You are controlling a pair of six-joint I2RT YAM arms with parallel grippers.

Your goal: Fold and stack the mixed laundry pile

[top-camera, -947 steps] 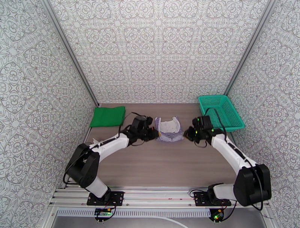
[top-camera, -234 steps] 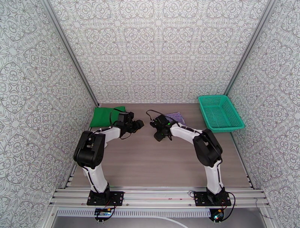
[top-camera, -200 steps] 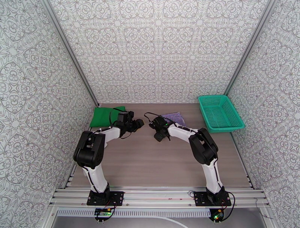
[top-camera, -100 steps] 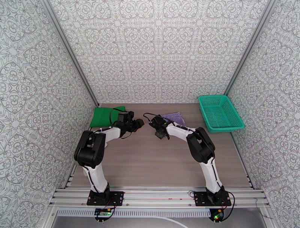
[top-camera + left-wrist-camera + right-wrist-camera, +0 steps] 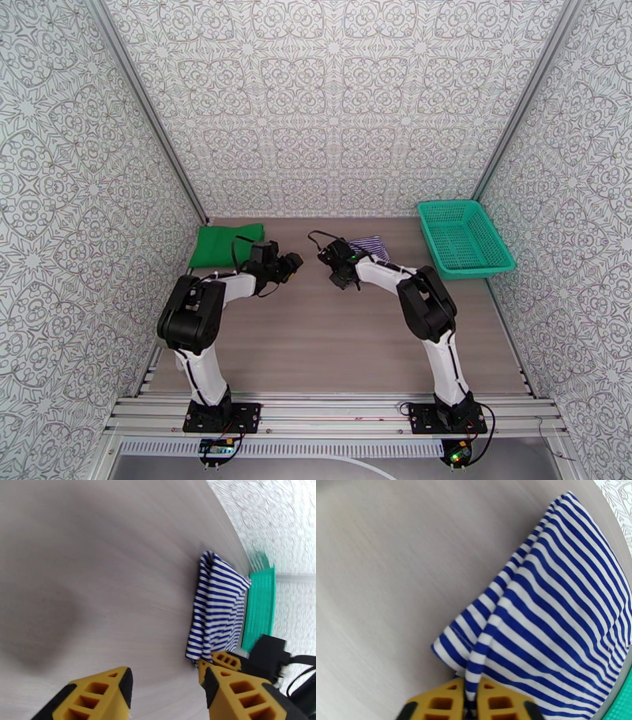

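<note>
The striped shirt [image 5: 561, 598] lies folded into a flat rectangle of thin blue-and-white bands at the far middle of the desk [image 5: 332, 339], near the teal basket [image 5: 462, 237]; the right hand [image 5: 472, 693] pinches a raised ridge at its corner; the left hand [image 5: 166, 681] gapes wide over bare wood; the green cloth [image 5: 225, 245] lies folded far left.

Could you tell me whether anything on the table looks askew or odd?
Only slightly: the striped shirt has one corner bunched into a raised ridge, pinched in the right gripper, so its fold looks uneven.
</note>
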